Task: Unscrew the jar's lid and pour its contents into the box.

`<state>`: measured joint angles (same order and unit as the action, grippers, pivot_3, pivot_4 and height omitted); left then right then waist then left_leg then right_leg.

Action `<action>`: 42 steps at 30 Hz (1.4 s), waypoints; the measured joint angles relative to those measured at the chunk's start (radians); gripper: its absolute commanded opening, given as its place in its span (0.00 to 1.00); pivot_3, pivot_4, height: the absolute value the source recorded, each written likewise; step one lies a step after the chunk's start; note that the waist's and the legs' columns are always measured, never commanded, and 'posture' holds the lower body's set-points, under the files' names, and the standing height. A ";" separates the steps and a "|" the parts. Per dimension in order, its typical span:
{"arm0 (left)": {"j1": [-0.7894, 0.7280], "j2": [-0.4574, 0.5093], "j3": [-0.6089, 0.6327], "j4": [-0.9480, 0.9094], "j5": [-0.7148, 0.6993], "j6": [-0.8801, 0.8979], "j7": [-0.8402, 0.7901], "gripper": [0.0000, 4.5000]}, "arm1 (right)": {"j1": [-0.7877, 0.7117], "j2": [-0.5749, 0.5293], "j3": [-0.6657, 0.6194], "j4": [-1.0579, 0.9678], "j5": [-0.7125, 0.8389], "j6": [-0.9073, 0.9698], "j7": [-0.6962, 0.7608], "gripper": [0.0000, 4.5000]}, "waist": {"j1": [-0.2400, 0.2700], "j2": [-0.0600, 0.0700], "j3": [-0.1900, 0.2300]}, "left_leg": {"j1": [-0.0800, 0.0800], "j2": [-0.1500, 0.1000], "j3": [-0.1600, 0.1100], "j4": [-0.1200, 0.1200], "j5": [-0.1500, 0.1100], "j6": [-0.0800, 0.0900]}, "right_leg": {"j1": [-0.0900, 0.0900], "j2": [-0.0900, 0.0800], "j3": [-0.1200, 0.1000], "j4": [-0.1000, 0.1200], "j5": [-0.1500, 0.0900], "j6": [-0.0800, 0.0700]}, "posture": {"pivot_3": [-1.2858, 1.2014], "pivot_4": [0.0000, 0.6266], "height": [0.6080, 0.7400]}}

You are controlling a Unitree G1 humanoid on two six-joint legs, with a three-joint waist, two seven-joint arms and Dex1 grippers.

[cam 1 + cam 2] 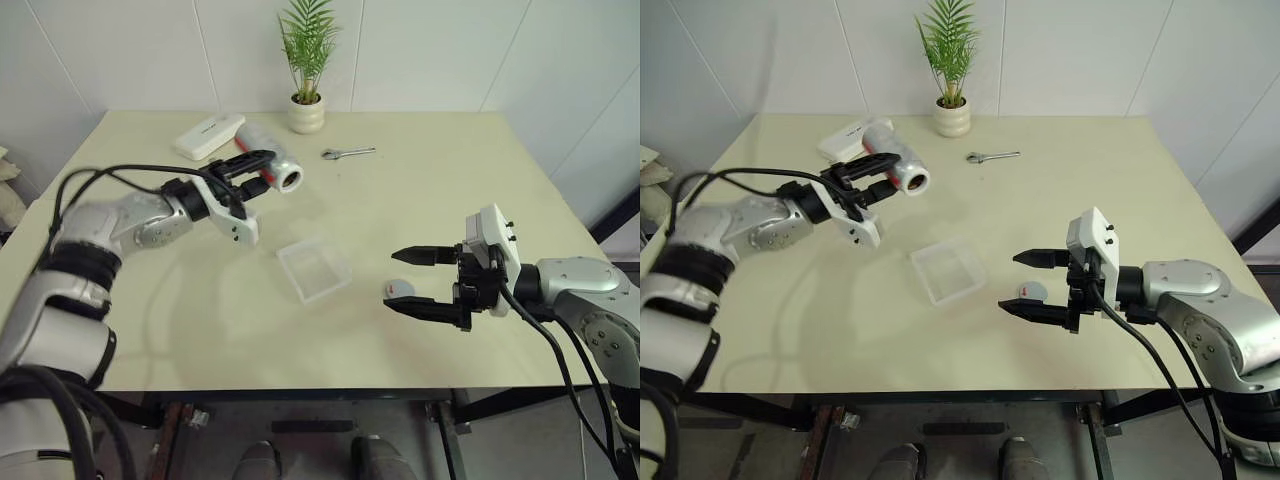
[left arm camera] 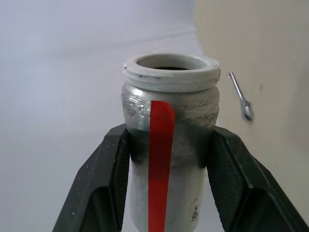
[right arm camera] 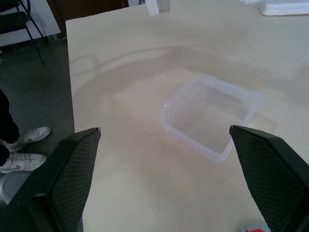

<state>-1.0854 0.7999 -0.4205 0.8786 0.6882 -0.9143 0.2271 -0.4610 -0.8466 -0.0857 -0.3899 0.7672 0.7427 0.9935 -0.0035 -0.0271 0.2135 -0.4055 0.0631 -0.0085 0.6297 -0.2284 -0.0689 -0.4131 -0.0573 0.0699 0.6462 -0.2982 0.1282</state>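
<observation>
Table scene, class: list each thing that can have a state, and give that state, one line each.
Jar: lid off, tipped sideways, clamped in the left gripper.
Lid: off the jar, lying on the table.
Box: uncovered, nothing visible inside.
Right gripper: open, holding nothing.

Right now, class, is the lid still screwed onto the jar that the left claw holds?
No. The jar in the left claw shows an open threaded mouth, and the lid lies on the table by the right claw.
</observation>
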 measured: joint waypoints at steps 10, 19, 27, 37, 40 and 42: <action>0.321 -0.101 0.507 -0.328 -0.882 0.759 -0.530 0.43 | -0.024 0.000 0.011 0.047 -0.017 -0.022 0.067 1.00 | -0.011 0.000 0.000 | 0.001 0.000 0.000 0.002 0.000 0.000 | 0.001 0.001 0.002 0.003 0.000 0.000 | 0.52 0.24 1.00; 0.396 -0.114 0.766 -0.556 -1.171 1.300 -0.535 0.43 | -0.025 0.000 0.011 0.078 -0.035 -0.040 0.108 1.00 | -0.024 0.000 0.000 | 0.002 0.000 -0.001 0.003 0.000 0.000 | 0.001 0.001 0.002 0.003 0.001 0.000 | 0.52 0.24 1.00; 0.401 -0.096 0.664 -0.666 -1.123 1.418 -0.607 0.43 | -0.035 0.000 0.012 0.082 -0.044 -0.045 0.124 1.00 | -0.024 -0.001 0.000 | 0.001 0.000 -0.001 0.002 0.000 0.000 | 0.001 0.001 0.002 0.001 0.001 0.000 | 0.52 0.24 1.00; 0.151 0.027 0.145 -0.359 -0.333 0.428 -0.626 0.43 | -0.001 -0.022 -0.015 0.087 -0.033 -0.062 0.196 1.00 | -0.021 -0.001 0.000 | -0.001 0.000 0.001 -0.001 -0.001 0.000 | 0.001 0.001 0.003 -0.009 0.003 0.001 | 0.52 0.24 1.00; 0.046 0.035 0.056 -0.280 -0.142 0.205 -0.527 0.43 | 0.022 -0.038 -0.021 0.083 -0.040 -0.067 0.198 1.00 | -0.020 -0.001 0.000 | -0.001 0.000 0.005 -0.001 -0.003 0.002 | 0.001 0.001 0.007 -0.011 0.004 0.003 | 0.52 0.24 1.00; -0.012 0.024 0.003 -0.250 -0.012 0.126 -0.429 0.43 | 0.037 -0.038 -0.029 0.080 -0.042 -0.067 0.185 1.00 | -0.023 -0.001 0.000 | -0.001 0.000 0.006 -0.001 -0.003 0.003 | 0.000 0.001 0.009 -0.012 0.004 0.004 | 0.52 0.24 1.00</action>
<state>-1.0972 0.8236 -0.4174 0.6286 0.6764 -0.7879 -0.2017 -0.4240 -0.8845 -0.1146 -0.3095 0.7251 0.6757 1.1784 -0.0260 -0.0278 0.2136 -0.4064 0.0630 -0.0020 0.6289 -0.2319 -0.0663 -0.4126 -0.0562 0.0790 0.6340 -0.2943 0.1320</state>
